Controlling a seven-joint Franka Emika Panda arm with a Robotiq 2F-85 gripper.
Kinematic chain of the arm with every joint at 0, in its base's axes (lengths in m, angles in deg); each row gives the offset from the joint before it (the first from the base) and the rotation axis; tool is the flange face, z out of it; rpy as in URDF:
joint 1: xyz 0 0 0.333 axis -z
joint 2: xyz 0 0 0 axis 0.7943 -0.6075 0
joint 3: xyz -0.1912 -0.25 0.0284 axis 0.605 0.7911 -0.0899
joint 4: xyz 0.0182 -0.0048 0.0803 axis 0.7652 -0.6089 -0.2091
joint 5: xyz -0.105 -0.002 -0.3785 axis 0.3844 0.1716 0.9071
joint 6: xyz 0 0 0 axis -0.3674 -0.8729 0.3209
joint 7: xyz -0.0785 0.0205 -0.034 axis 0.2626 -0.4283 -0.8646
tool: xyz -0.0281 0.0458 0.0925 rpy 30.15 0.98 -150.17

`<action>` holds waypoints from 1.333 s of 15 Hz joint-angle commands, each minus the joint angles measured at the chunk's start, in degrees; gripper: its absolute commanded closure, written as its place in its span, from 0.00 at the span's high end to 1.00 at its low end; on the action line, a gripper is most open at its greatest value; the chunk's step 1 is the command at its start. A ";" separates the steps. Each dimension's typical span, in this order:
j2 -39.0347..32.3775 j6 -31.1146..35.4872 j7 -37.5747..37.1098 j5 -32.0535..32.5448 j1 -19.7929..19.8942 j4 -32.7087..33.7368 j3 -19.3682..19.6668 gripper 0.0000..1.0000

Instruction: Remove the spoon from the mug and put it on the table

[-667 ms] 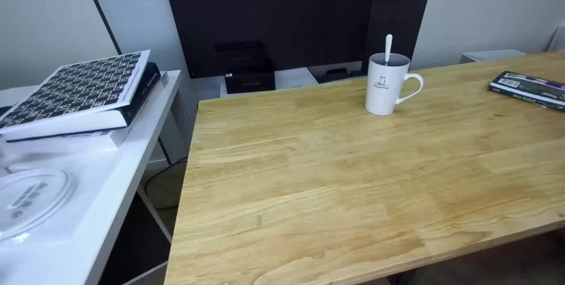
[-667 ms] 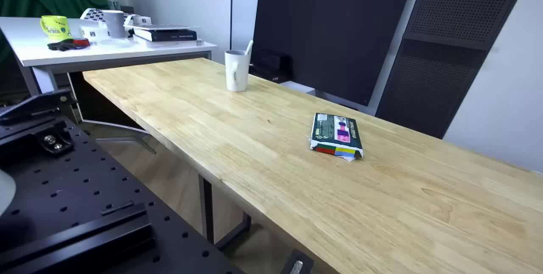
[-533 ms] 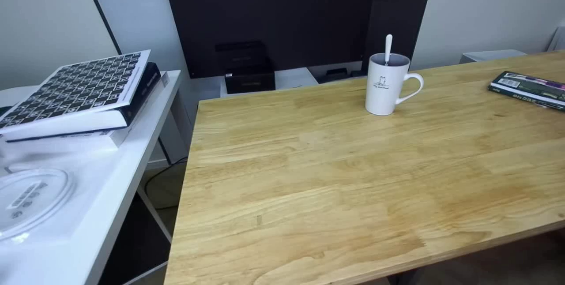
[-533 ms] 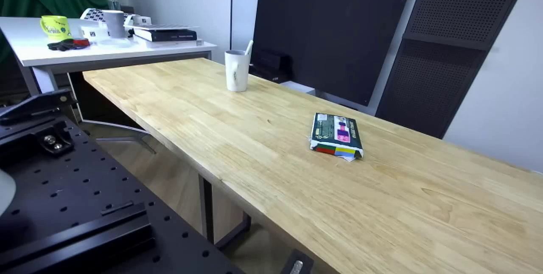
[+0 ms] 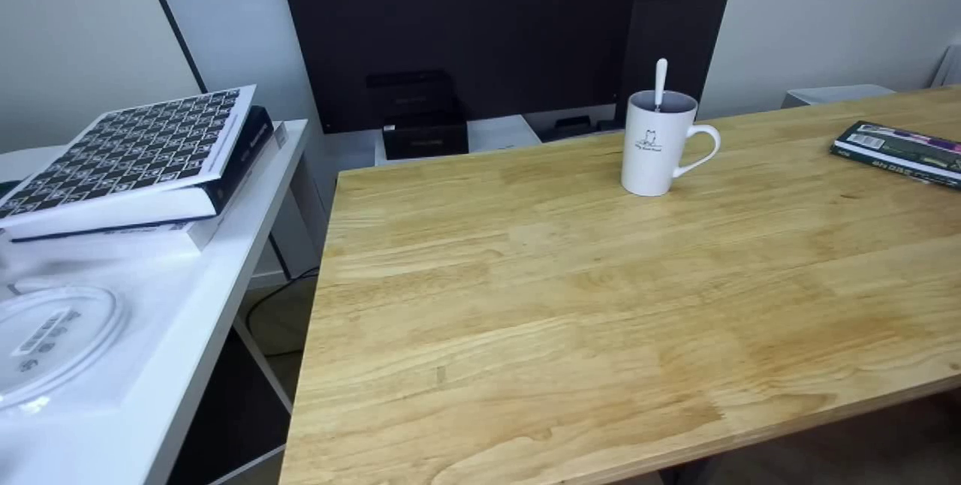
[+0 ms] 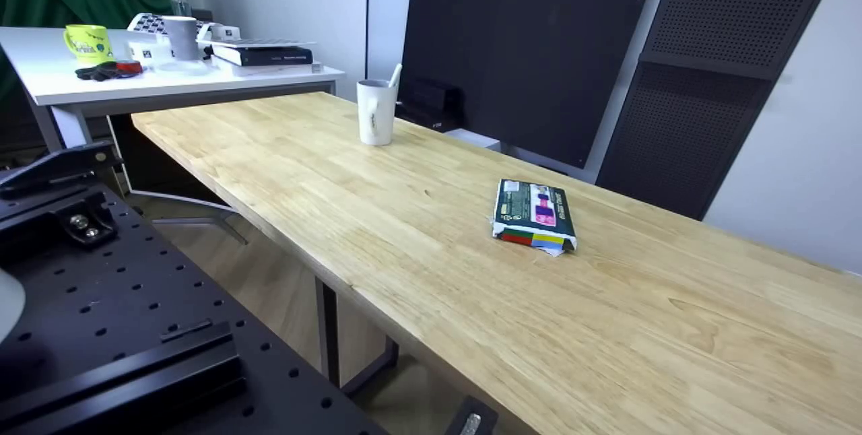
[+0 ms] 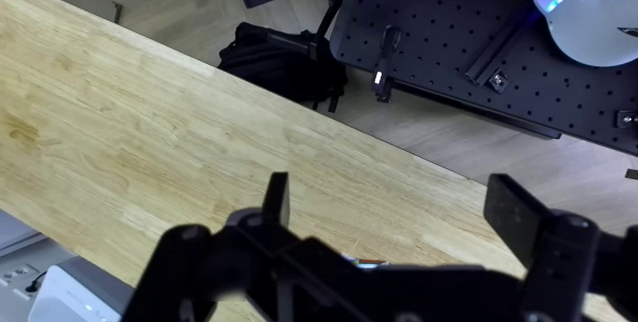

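Observation:
The white mug (image 5: 650, 158) stands upright near the far edge of the wooden table (image 5: 563, 282) and also shows in an exterior view (image 6: 374, 115). Its loop handle and small dark mark are visible. The spoon (image 5: 661, 83) stands in the mug with its pale handle sticking above the rim; the handle also shows in an exterior view (image 6: 395, 75). Its lower end is hidden inside the mug. My gripper (image 7: 389, 182) shows only in the wrist view, wide open and empty above the tabletop (image 7: 174, 127). Mug and spoon are out of the wrist view.
A dark green box (image 6: 535, 213) lies on the table, mostly hidden behind the gripper in the wrist view. A white side table (image 6: 60, 78) carries books (image 5: 135, 155), a yellow mug (image 6: 89, 43) and a grey cup (image 6: 182, 38). A black perforated platform (image 6: 148, 273) stands beside the table.

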 commanded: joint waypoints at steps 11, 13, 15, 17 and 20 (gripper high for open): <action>-6.63 8.21 -3.67 -3.14 -8.27 -4.55 -0.05 1.00; -10.20 11.91 -4.35 -4.82 -9.38 -4.70 -0.94 1.00; -14.09 14.83 -4.29 -7.23 -10.49 -4.29 -1.99 1.00; -18.17 17.14 -4.10 -10.13 -11.34 -3.44 -3.10 1.00; -24.39 20.01 -4.03 -14.19 -12.21 -1.54 -4.93 1.00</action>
